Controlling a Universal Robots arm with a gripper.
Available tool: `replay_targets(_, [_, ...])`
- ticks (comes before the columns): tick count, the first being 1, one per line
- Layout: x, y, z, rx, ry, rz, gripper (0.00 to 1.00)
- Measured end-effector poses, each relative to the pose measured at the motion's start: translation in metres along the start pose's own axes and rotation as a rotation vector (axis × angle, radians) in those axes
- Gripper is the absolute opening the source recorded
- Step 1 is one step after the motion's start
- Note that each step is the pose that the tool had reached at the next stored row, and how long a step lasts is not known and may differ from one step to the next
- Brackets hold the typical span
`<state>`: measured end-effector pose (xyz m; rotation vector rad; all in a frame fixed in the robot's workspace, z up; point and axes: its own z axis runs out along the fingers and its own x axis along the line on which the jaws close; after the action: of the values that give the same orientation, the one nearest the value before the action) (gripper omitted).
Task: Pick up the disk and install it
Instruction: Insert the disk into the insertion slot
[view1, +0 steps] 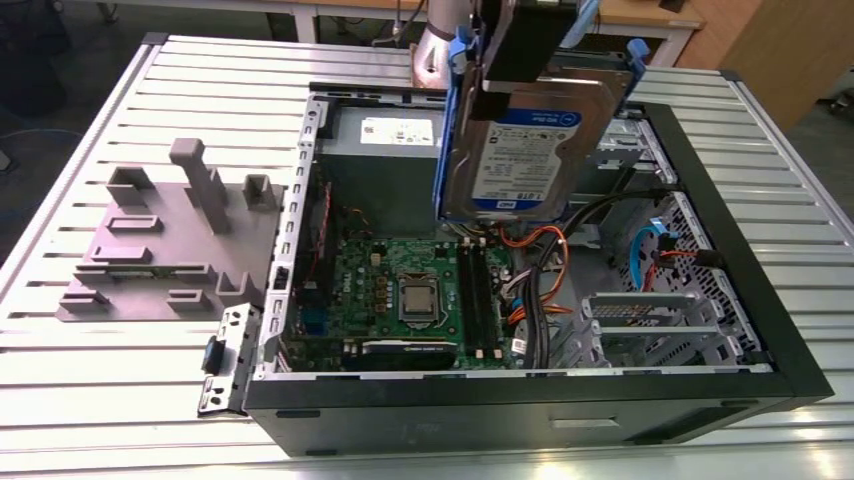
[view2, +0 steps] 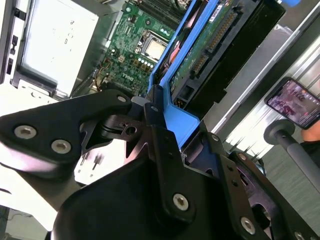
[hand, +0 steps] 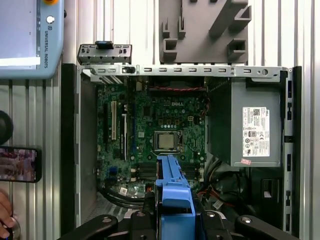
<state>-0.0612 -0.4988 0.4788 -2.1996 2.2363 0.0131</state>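
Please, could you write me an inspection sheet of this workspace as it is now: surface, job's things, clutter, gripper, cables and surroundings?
Surface: slatted metal table, bearing an open computer case.
Job's things: the disk, in its blue carrier, hangs on end above the open case; not yet installed.
Clutter: a grey fixture on the table beside the case, at the exterior view's left.
Gripper: the gripper is shut on the disk's upper end.
Cables: an orange and black bundle and a blue cable inside the case.
Surroundings: a phone, a control pendant and a hand, in the first wrist view.
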Motion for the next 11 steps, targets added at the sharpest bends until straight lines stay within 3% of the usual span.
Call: replay_targets(11, [-0.0002,-0.0067,0.0001,0.0,0.0001,0.0,0.36])
